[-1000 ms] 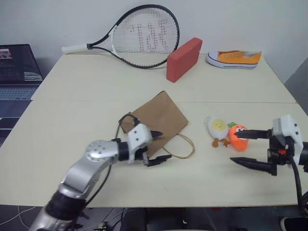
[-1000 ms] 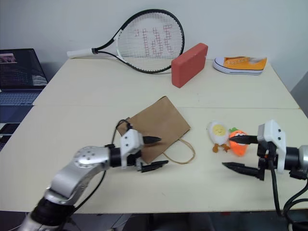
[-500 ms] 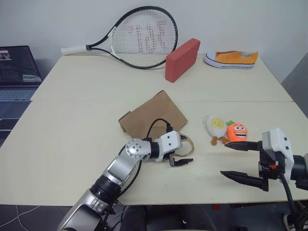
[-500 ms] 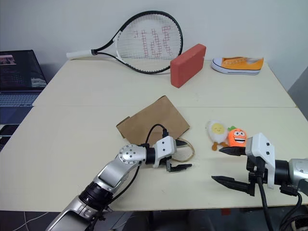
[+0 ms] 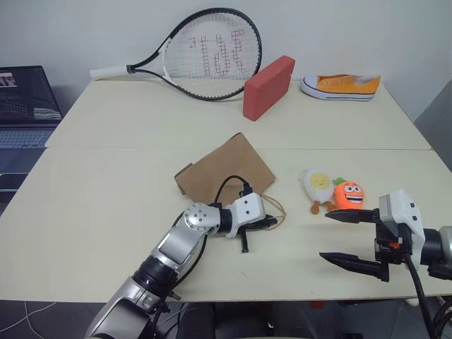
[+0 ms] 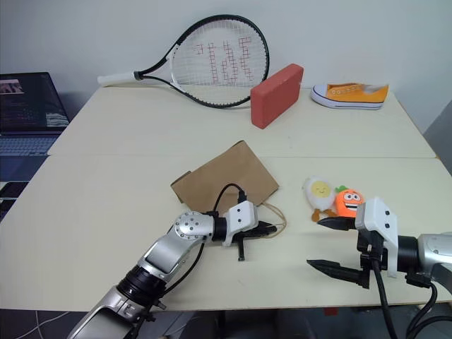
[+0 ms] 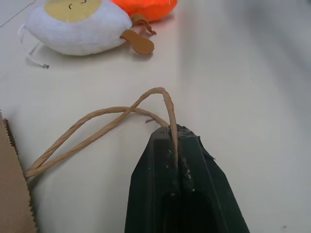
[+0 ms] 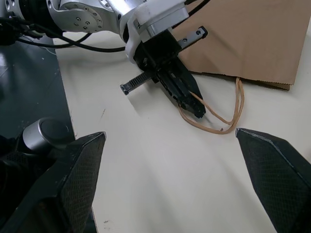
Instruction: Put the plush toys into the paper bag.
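**Handle pinched, both toys not yet bagged**

From the head cameras: the brown kraft paper bag [image 5: 226,169] lies flat and creased on the cream table [image 5: 106,205], so nothing has gone in. The left gripper [image 5: 272,223] sits at its twisted tan handle [image 5: 277,209], fingers together. Just beside, to the right, the egg toy [image 5: 318,186] and the carrot toy [image 5: 348,193] lie touching, soft and rounded, the egg white with a yellow face and orange legs, the carrot bright orange and grinning. The right gripper [image 5: 349,237] hovers near them, black fingers wide apart, empty.

Left wrist view: the fingers are clamped on one loop of the handle, a thin ropey paper cord; the fuzzy egg lies ahead.

Right wrist view: two textured black fingertips [image 8: 82,165] frame the left gripper at the bag's saw-toothed mouth edge.

By my reading, opening the bag comes first; both toys remain.
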Action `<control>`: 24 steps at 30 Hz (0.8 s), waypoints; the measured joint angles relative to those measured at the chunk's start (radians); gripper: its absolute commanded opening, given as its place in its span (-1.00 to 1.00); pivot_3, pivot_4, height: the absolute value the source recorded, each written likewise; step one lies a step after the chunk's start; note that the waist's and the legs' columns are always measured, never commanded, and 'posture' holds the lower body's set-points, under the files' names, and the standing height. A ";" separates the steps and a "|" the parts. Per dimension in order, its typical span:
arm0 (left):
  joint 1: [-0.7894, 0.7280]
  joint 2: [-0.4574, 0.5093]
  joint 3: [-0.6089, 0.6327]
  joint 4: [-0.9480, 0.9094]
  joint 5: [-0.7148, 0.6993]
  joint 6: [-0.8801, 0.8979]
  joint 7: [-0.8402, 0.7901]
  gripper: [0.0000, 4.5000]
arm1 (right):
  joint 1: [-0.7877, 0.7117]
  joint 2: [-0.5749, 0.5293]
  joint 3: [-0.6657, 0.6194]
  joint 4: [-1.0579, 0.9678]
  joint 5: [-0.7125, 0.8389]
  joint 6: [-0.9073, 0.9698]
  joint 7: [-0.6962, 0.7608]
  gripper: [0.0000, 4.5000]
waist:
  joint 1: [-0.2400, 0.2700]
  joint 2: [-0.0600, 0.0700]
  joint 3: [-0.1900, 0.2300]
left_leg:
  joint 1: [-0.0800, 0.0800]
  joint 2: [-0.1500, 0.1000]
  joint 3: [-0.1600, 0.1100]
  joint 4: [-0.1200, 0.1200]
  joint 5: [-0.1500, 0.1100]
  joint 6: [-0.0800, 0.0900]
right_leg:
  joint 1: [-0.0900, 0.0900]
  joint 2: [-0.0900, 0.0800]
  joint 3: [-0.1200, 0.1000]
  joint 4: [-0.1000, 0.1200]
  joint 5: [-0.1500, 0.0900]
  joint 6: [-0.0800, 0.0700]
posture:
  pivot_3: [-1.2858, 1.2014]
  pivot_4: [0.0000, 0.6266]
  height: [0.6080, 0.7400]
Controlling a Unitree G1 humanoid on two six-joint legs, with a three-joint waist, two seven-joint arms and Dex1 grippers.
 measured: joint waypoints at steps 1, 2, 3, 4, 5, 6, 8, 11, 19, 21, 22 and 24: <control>-0.002 0.001 0.024 -0.021 -0.027 0.028 -0.004 -0.99 | -0.014 0.019 0.025 0.003 -0.012 -0.005 -0.021 1.00 | -0.001 0.000 0.000 | 0.000 0.000 0.000 0.000 0.000 0.000 | 0.000 0.000 0.000 0.000 0.000 0.000 | 0.03 -0.52 1.00; -0.008 0.004 0.049 -0.042 -0.058 0.058 -0.010 -0.99 | -0.033 0.040 0.050 0.008 -0.025 -0.008 -0.043 1.00 | -0.002 0.000 0.000 | 0.000 0.000 0.000 0.000 0.000 0.000 | 0.000 0.000 0.000 0.000 0.000 0.000 | 0.03 -0.52 1.00; -0.021 0.008 0.082 -0.062 -0.094 0.094 -0.019 -0.99 | -0.054 0.064 0.082 0.017 -0.037 -0.013 -0.067 1.00 | -0.002 0.000 0.000 | 0.000 0.000 0.000 0.000 0.000 0.000 | 0.000 0.000 0.000 0.000 0.000 0.000 | 0.03 -0.52 1.00; -0.034 0.017 0.107 -0.079 -0.126 0.127 -0.023 -0.99 | -0.075 0.085 0.110 0.026 -0.044 -0.017 -0.085 1.00 | -0.002 0.000 0.000 | 0.000 0.000 0.000 0.000 0.000 0.000 | 0.000 0.000 0.000 0.000 0.000 0.000 | 0.03 -0.52 1.00; -0.055 0.029 0.146 -0.100 -0.166 0.168 -0.027 -0.99 | -0.099 0.116 0.146 0.035 -0.055 -0.024 -0.110 1.00 | -0.002 0.000 0.000 | 0.000 0.000 0.000 0.000 0.000 0.000 | 0.000 0.000 0.000 0.000 0.000 0.000 | 0.03 -0.52 1.00; -0.069 0.038 0.173 -0.113 -0.192 0.200 -0.031 -0.99 | -0.117 0.140 0.171 0.042 -0.067 -0.028 -0.126 1.00 | -0.002 0.000 0.000 | 0.000 0.000 0.000 0.000 0.000 0.000 | 0.000 0.000 0.000 0.000 0.000 0.000 | 0.03 -0.52 1.00; -0.098 0.058 0.224 -0.139 -0.250 0.269 -0.040 -1.00 | -0.153 0.194 0.225 0.066 -0.086 -0.043 -0.162 0.83 | -0.002 0.000 0.000 | 0.000 0.000 0.000 0.000 0.000 0.000 | 0.000 0.001 0.000 0.000 0.000 0.000 | 0.03 -0.52 1.00; -0.123 0.064 0.279 -0.156 -0.322 0.350 -0.036 -1.00 | -0.201 0.267 0.302 0.106 -0.125 -0.062 -0.206 0.43 | -0.002 0.000 0.000 | -0.001 0.000 -0.001 0.000 0.000 0.000 | -0.001 0.001 0.000 0.000 0.000 0.000 | 0.03 -0.52 1.00; -0.148 0.059 0.333 -0.169 -0.434 0.473 0.002 -1.00 | -0.371 0.496 0.476 0.215 -0.200 -0.065 -0.346 -0.86 | -0.003 0.000 0.000 | -0.001 0.000 -0.005 -0.001 0.000 0.000 | -0.001 0.002 -0.001 0.001 0.003 0.005 | 0.03 -0.52 1.00; -0.148 0.057 0.336 -0.181 -0.449 0.486 0.010 -1.00 | -0.397 0.541 0.507 0.254 -0.229 -0.066 -0.380 -0.96 | -0.003 0.000 0.000 | -0.002 0.000 -0.005 -0.001 0.000 0.000 | -0.001 0.002 -0.001 0.001 0.003 0.005 | 0.03 -0.52 1.00; -0.148 0.053 0.339 -0.187 -0.457 0.491 0.015 -1.00 | -0.403 0.558 0.515 0.273 -0.239 -0.069 -0.393 -0.96 | -0.003 0.000 0.000 | -0.002 0.000 -0.005 -0.001 0.000 0.000 | -0.001 0.002 -0.001 0.001 0.003 0.005 | 0.03 -0.52 1.00; -0.148 0.044 0.347 -0.196 -0.478 0.501 0.029 -1.00 | -0.418 0.591 0.544 0.323 -0.275 -0.080 -0.419 -0.96 | -0.002 0.000 0.000 | -0.002 0.000 -0.005 -0.001 0.000 0.000 | -0.001 0.002 -0.001 0.001 0.003 0.005 | 0.03 -0.52 1.00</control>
